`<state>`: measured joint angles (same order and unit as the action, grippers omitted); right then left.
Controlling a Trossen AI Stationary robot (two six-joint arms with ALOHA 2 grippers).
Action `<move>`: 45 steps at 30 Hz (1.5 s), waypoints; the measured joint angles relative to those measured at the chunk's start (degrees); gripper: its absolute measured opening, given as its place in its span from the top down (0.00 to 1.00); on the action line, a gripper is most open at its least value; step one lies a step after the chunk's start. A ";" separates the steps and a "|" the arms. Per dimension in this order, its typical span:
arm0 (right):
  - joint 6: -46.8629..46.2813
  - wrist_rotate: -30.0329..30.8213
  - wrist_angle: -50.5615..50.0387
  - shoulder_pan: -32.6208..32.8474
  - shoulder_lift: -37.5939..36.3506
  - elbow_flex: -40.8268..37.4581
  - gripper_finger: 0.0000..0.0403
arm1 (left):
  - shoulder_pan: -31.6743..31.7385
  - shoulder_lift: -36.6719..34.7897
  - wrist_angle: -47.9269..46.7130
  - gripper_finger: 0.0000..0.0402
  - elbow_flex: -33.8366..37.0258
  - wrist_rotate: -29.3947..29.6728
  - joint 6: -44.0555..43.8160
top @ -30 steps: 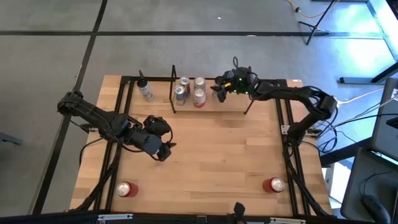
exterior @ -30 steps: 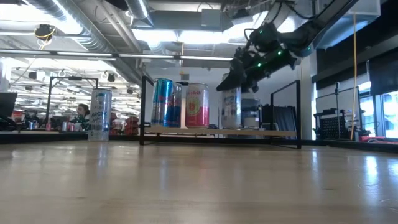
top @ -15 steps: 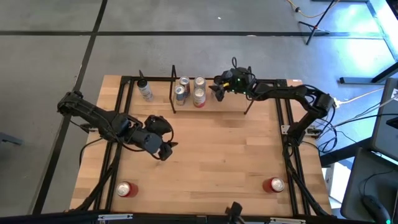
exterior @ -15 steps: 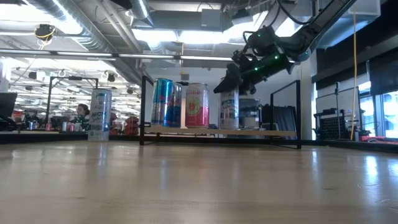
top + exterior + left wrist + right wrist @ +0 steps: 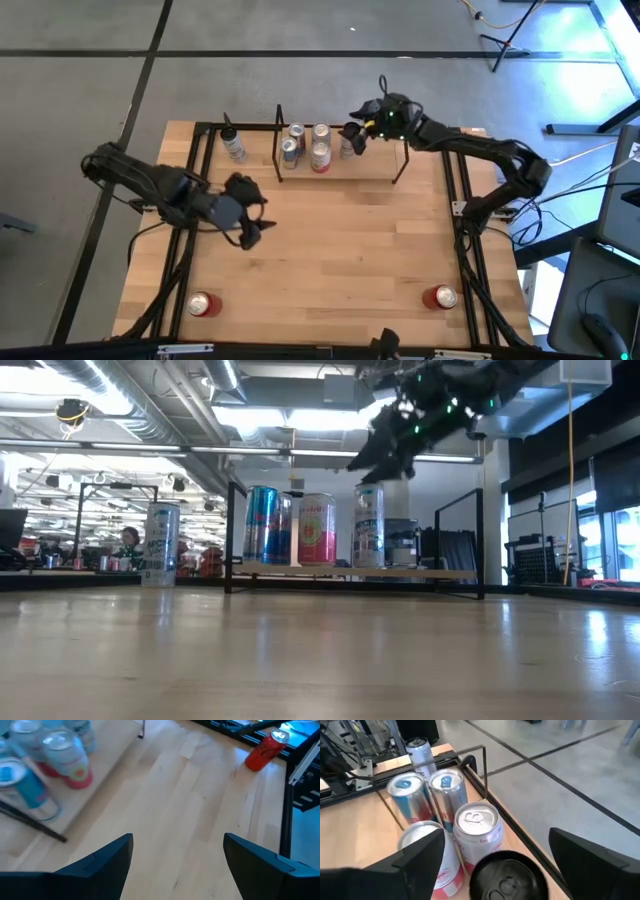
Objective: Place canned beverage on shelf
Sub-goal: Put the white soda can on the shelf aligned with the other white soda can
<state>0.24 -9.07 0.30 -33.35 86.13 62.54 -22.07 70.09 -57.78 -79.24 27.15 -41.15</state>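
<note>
right gripper (image 5: 385, 455) has let go and lifted, fingers spread; silver can (image 5: 368, 527) stands freed on shelf (image 5: 350, 571). left gripper (image 5: 250, 232) spread, rising over desk (image 5: 340, 250).

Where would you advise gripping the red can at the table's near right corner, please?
Grip the red can across its round side wall, about mid-height, coming down from above and slightly inboard. It seems to stand upright with bare table around it, though a black rail runs close on its outer side.

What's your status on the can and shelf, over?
Right claw open, above the can standing on the shelf. Left claw open, moving above the table's left part. Four cans alongside; nothing blocking.
</note>
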 joint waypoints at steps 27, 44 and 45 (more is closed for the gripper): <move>11.90 1.98 -30.50 2.02 -4.38 19.63 0.17 | 38.99 -2.95 -17.07 0.28 -0.04 -0.25 -3.45; 17.07 -4.63 -33.75 -11.86 -4.16 19.20 0.17 | 69.96 9.71 -14.19 0.28 0.90 -8.96 -0.04; 17.07 -4.62 -33.90 -11.86 -4.16 19.19 0.17 | 70.80 9.83 -13.94 0.28 1.52 -9.26 0.04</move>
<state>17.30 -13.70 -33.60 -45.21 81.97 81.73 48.73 79.92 -71.72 -77.73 17.88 -41.11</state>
